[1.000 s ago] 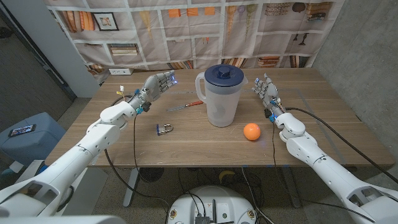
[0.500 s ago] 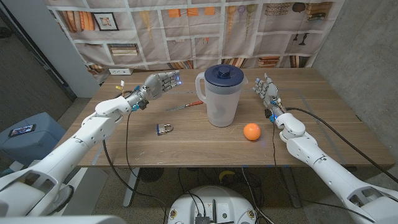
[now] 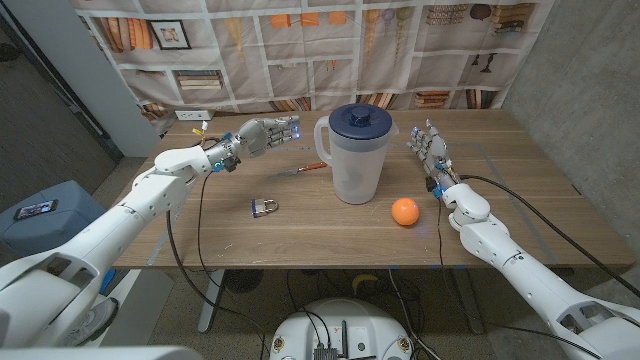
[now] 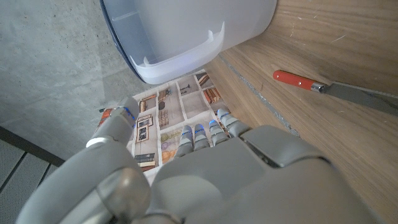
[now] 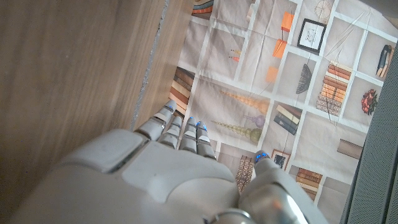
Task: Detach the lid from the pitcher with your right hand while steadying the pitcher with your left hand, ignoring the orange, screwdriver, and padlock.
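My left hand (image 3: 265, 132) hangs above the wooden table (image 3: 200, 225), fingers loosely spread and reaching toward the translucent white plastic pitcher (image 3: 355, 160), holding nothing. The pitcher stands upright just beyond my left fingertips, not touched, its handle on the side facing that hand and its dark blue round lid (image 3: 359, 119) seated on top. In the left wrist view the pitcher's (image 4: 186, 31) body fills the space just past my fingers (image 4: 202, 134), still apart from them. The red-handled knife (image 3: 297, 169) lies on the table between my left hand and the pitcher's base, slightly nearer to me than the hand; its red grip (image 4: 297, 81) shows in the wrist view too. The small silver padlock with a blue body (image 3: 264, 207) lies nearer to me than my left hand. My right hand (image 3: 429, 146) stands on the pitcher's other side, fingers extended and apart, gripping nothing, near the pitcher but not touching it. The round orange fruit (image 3: 404, 211) sits just inward of my right wrist, nearer to me than the pitcher.
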`<state>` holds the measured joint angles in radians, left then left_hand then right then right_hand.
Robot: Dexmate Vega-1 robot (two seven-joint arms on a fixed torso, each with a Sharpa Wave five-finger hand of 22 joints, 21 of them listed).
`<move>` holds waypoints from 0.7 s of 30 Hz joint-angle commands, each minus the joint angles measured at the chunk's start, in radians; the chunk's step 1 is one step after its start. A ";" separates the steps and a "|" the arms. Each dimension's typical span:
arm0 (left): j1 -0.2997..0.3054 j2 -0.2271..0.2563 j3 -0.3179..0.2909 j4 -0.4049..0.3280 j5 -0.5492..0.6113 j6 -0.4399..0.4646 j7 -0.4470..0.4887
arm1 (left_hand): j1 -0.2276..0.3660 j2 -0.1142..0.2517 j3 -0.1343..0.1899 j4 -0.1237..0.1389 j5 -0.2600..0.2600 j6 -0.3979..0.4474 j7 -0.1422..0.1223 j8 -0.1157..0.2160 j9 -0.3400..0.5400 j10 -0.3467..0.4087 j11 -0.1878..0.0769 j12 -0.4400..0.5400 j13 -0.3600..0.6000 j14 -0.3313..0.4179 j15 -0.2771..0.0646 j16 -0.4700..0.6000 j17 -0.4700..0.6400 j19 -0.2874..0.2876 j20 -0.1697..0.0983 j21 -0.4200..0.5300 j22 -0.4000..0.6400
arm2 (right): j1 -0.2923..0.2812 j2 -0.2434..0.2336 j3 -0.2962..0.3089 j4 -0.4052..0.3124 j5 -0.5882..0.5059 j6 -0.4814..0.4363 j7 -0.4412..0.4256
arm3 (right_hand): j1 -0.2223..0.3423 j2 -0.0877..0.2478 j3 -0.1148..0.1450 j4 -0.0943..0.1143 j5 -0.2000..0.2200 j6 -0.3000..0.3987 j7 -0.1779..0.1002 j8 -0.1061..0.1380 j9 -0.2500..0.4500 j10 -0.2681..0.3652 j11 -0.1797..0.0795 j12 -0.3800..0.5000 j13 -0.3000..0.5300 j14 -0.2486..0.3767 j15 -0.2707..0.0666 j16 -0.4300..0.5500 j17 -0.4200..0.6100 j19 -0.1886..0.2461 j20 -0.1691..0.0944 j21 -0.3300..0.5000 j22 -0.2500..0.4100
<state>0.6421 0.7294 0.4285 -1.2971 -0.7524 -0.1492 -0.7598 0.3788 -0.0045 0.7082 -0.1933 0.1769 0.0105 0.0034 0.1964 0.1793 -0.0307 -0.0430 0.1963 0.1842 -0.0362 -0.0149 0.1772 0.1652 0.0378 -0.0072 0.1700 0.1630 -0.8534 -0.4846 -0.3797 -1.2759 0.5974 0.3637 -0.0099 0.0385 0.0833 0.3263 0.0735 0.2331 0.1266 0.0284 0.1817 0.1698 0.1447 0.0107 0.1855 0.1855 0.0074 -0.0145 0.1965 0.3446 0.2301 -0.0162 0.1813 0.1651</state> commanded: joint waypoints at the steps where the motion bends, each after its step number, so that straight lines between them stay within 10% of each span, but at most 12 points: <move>1: -0.107 -0.013 0.069 0.065 0.054 0.024 -0.112 | 0.030 -0.009 0.014 0.000 0.006 -0.009 -0.006 0.003 0.005 -0.010 -0.012 0.003 0.005 -0.013 -0.006 -0.001 0.006 -0.022 -0.001 -0.002 0.001 | -0.001 0.007 0.003 0.013 0.005 0.010 -0.003 | 0.001 0.014 0.005 -0.001 0.005 0.010 0.000 0.004 0.004 0.006 0.004 0.007 0.003 0.007 0.004 0.004 0.001 0.002 0.003 0.006 0.002; 21: -0.173 -0.041 0.120 0.089 0.133 0.010 -0.126 | 0.112 -0.050 0.026 0.002 0.009 -0.036 -0.016 0.008 0.007 -0.034 -0.021 0.003 0.007 -0.038 -0.017 0.004 0.007 -0.076 0.013 0.005 0.002 | -0.006 0.005 0.010 0.024 0.013 0.023 0.006 | 0.000 0.015 0.007 0.001 0.005 0.010 -0.002 0.004 0.004 0.008 0.004 0.008 0.003 0.007 0.011 0.004 -0.005 0.003 0.008 0.007 0.003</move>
<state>0.5093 0.7083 0.5199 -1.2315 -0.6656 -0.1254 -0.8790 0.4749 -0.0551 0.7275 -0.1906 0.1816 -0.0218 -0.0107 0.2003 0.1842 -0.0615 -0.0587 0.1963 0.1887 -0.0786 -0.0253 0.1733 0.1701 -0.0321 0.0053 0.1701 0.1631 -0.8541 -0.4784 -0.3743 -1.2563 0.6048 0.3799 -0.0078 0.0385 0.0832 0.3260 0.0732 0.2331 0.1266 0.0284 0.1816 0.1698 0.1447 0.0107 0.1856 0.1857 0.0110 -0.0107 0.1964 0.3385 0.2301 -0.0162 0.1813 0.1650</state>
